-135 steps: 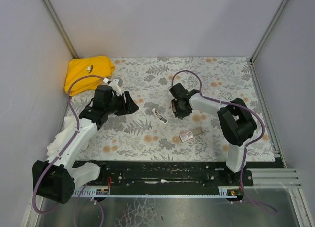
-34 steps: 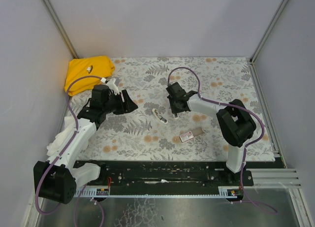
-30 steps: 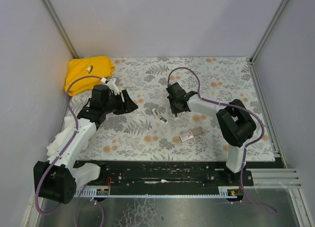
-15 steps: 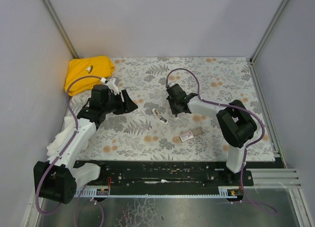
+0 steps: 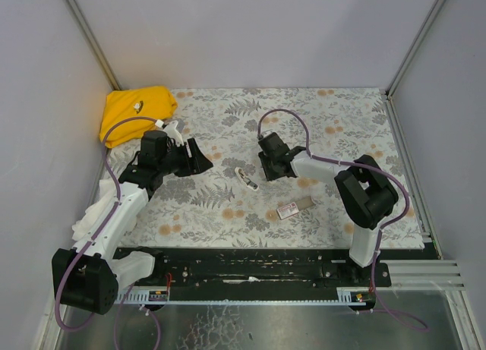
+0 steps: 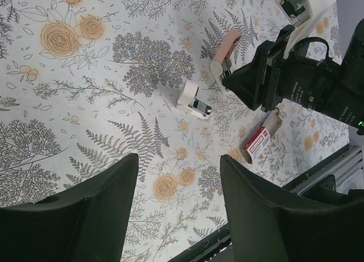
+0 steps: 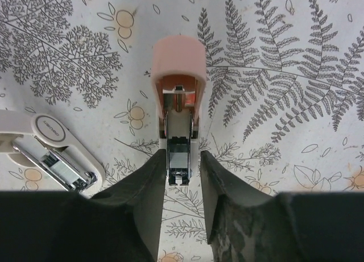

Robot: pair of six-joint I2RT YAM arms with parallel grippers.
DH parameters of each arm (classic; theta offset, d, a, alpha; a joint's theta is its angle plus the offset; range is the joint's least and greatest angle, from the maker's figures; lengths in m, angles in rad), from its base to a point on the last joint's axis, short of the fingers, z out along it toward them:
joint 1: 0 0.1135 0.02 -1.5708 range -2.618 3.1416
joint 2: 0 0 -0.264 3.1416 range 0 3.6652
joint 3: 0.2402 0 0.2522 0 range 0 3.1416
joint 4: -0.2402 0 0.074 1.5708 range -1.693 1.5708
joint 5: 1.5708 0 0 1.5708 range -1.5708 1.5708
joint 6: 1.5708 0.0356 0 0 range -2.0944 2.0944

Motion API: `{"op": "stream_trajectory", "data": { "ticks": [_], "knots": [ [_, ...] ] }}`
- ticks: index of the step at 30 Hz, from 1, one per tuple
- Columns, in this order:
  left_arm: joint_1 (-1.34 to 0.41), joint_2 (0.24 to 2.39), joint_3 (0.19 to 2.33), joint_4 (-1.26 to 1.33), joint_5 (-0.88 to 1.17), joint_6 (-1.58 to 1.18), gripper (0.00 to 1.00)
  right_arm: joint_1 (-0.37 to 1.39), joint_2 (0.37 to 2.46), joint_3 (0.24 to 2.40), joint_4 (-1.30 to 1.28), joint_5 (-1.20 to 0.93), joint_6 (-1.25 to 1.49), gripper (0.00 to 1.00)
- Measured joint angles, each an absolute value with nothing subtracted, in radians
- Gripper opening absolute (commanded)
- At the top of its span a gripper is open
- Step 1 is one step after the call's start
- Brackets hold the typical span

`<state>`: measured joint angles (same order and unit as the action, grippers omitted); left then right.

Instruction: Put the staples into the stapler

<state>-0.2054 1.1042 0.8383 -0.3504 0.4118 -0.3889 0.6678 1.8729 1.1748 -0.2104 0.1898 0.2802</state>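
loading looks about half done to me. my left gripper [image 6: 178,171] hangs released, fingers wide with nothing between them, well back from the work. my right gripper [image 7: 181,159] is down at the stapler [image 7: 178,60], its jaws close on either side of the metal rail [image 7: 181,131] that runs out of the pink shell. i cannot tell whether they pinch it or stand just clear. the box [image 6: 257,142] lies near, toward the arm bases, with its grey tray [image 6: 274,121] slid partly out. the stapler sits mid-table with its rail bared, so the opening step seems done. a grey block sits in the rail by my fingertips; it could be staples or the pusher, i cannot tell which. i see no loose strip. what is left, i judge, is seating the strip and shutting the stapler.

the table wears a matt printed cloth [image 5: 319,130] of grey ferns and orange flowers. a yellow rag [image 5: 137,111] is bunched soft in the far left corner. the box is flat, with a red-and-white label. the stapler's shell is smooth pale pink with a rounded end, and the rail is a thin, bright, narrow channel. just beside it lies a white piece [image 7: 57,138], rounded, with a dark metal insert. i cannot tell whether it joins the shell.
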Motion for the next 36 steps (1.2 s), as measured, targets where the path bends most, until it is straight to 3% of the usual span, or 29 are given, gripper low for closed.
{"op": "stream_trajectory", "data": {
  "ticks": [11,21,24,27,36],
  "knots": [
    [-0.2,1.104,0.832,-0.338,0.427,-0.393,0.58,0.668,1.748,1.163,-0.251,0.155,0.307,0.51],
    [-0.236,1.126,0.794,-0.253,0.463,-0.452,0.66,0.657,1.517,1.018,-0.218,0.018,0.344,0.71],
    [-0.315,1.155,0.776,-0.193,0.439,-0.499,0.69,0.616,1.453,0.935,-0.173,-0.061,0.387,0.71],
    [-0.366,1.222,0.768,-0.112,0.433,-0.541,0.69,0.569,1.436,0.859,-0.121,-0.143,0.448,0.61],
    [-0.408,1.48,0.82,0.003,0.346,-0.563,0.72,0.58,1.562,0.775,0.093,-0.309,0.64,0.52]
  ]
}}
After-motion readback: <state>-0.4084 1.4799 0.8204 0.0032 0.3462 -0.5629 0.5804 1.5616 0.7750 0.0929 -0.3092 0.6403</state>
